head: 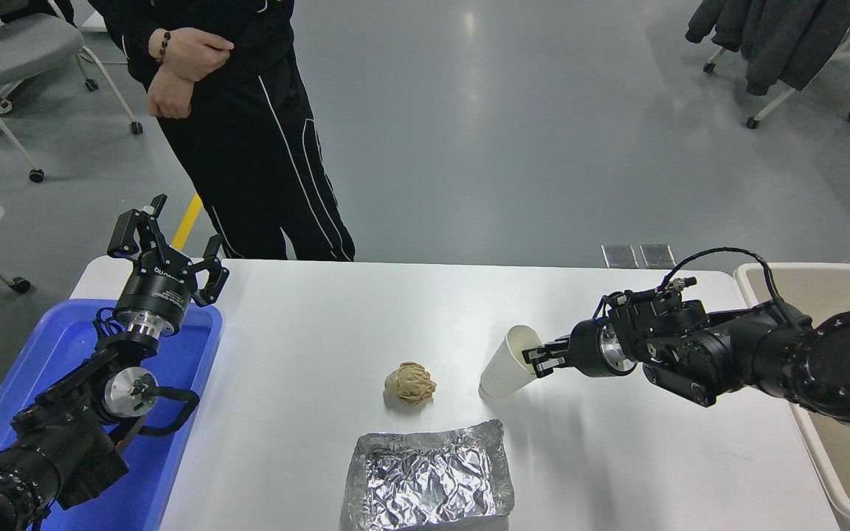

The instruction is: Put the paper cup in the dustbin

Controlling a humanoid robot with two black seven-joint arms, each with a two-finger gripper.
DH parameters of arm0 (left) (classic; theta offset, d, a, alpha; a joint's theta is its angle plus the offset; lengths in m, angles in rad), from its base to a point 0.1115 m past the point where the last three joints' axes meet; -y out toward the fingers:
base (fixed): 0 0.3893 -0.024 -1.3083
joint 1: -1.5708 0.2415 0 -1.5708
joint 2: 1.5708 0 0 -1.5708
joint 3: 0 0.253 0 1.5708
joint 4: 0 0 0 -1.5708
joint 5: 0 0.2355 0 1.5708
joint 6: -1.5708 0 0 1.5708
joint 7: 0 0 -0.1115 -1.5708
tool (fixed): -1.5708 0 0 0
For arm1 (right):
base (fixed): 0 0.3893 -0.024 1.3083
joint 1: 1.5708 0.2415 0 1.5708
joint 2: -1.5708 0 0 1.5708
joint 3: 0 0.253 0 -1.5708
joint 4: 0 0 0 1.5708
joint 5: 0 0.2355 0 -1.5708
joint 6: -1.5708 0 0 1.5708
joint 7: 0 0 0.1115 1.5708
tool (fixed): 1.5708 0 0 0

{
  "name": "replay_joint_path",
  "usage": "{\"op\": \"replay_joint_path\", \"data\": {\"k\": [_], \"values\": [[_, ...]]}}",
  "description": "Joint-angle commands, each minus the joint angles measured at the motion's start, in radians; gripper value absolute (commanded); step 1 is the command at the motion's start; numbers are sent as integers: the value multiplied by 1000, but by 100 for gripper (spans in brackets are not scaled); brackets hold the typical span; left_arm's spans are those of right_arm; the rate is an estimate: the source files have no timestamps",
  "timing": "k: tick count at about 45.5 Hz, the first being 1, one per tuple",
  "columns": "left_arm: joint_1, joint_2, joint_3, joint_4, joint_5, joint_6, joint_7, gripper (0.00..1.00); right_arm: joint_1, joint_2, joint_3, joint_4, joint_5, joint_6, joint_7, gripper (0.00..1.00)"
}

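Note:
The white paper cup [505, 366] is at the middle right of the white table [307, 324], tilted with its mouth toward the right. My right gripper [536, 361] is shut on the cup's rim, one finger inside the mouth and one outside. The cup's base looks close to the tabletop; I cannot tell whether it touches. The beige dustbin [794, 274] stands past the table's right edge, behind my right arm. My left gripper [167, 247] is open and parked at the far left, above the blue tray.
A crumpled tan paper ball [410, 383] lies left of the cup. A foil tray [429, 476] sits at the table's front edge. A blue plastic tray [174, 442] lies under my left arm. A person in black [248, 125] stands at the far left side.

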Motion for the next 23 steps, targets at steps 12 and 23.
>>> {"op": "replay_joint_path", "data": {"k": [12, 23], "values": [[0, 0, 0, 0, 0, 0, 0, 100, 97, -188, 253, 92, 18, 88, 43, 0], [0, 0, 0, 1, 0, 0, 0, 100, 144, -358, 482, 145, 26, 241, 44, 0]]}}
